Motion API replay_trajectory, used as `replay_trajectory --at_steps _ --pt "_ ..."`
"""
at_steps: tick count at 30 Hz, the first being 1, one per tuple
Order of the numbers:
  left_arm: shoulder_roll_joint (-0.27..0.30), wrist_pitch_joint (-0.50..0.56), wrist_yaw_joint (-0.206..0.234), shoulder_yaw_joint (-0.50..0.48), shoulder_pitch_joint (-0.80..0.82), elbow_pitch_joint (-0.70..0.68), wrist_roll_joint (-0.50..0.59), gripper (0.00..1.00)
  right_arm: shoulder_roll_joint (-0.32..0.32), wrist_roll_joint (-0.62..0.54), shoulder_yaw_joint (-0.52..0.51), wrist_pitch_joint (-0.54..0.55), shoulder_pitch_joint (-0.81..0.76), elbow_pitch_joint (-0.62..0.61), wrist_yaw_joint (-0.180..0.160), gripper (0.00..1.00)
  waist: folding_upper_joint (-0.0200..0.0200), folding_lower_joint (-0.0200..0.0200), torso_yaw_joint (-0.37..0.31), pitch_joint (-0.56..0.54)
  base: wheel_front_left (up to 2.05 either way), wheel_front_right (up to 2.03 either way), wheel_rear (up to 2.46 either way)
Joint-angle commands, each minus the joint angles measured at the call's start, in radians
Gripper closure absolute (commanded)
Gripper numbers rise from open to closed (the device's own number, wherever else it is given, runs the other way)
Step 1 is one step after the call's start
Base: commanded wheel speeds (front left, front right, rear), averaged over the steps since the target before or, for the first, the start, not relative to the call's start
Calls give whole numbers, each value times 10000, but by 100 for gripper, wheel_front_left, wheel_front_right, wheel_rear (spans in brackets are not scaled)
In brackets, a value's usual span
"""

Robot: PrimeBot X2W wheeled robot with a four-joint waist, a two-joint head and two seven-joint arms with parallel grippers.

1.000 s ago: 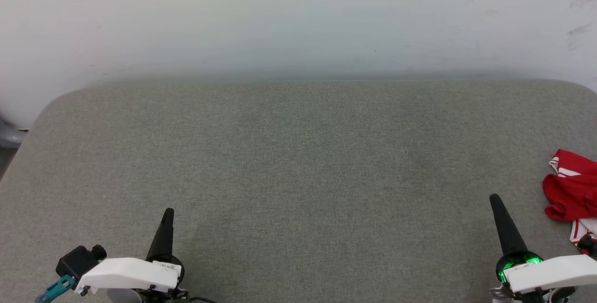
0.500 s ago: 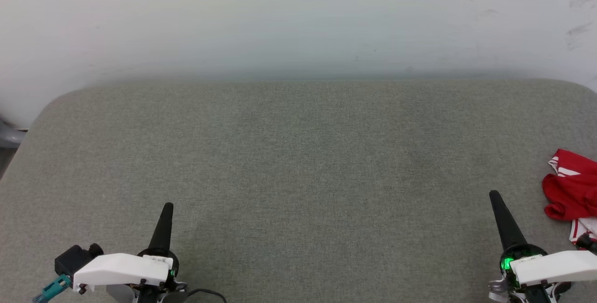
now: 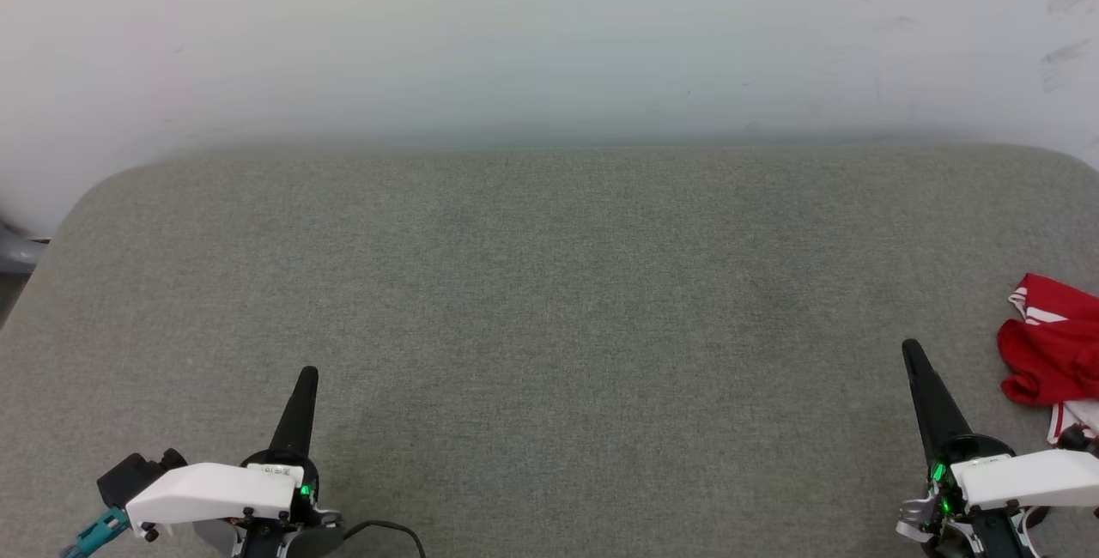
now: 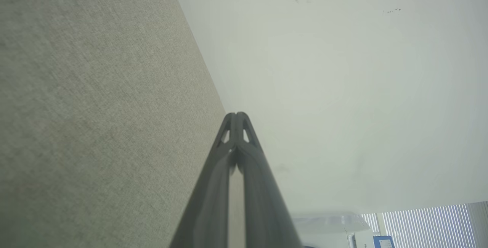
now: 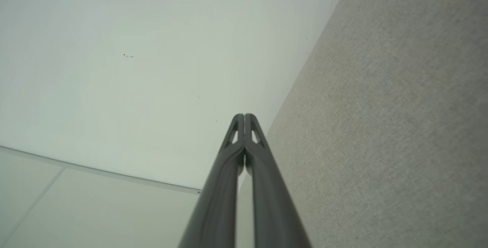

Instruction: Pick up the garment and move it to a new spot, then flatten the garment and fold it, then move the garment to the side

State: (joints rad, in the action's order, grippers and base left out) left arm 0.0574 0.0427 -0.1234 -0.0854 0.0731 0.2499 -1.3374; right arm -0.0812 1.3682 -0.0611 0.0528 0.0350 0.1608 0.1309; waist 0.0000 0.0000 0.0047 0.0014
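Note:
The garment [image 3: 1056,356], red with white striped trim, lies crumpled at the right edge of the grey table [image 3: 549,300], partly cut off by the frame. My right gripper [image 3: 912,352] stands at the lower right, a short way left of the garment and not touching it; its fingertips meet in the right wrist view [image 5: 244,116], shut on nothing. My left gripper [image 3: 307,373] is at the lower left, far from the garment. In the left wrist view its tips [image 4: 236,115] are pressed together, holding nothing.
A pale wall [image 3: 549,34] rises behind the table's far edge. The table's rounded left corner [image 3: 94,193] drops off toward a grey object [image 3: 15,253] at the left. Window blinds [image 4: 427,223] show low in the left wrist view.
Both grippers have slid slightly up the head view, their white wrists moving away from the bottom edge. The garment has stayed where it lay.

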Motion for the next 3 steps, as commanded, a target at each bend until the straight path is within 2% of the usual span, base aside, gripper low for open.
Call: replay_trajectory --at_steps 1,3 --pt "6 86 -63 -62 238 -70 -232 100 -39 254 -27 32 214 24 -2 100 0 0 -2 1 0 0 0" --pt "0 129 -63 -75 235 -69 -404 100 -35 422 -35 55 255 82 -2 100 0 0 -4 2 0 0 0"
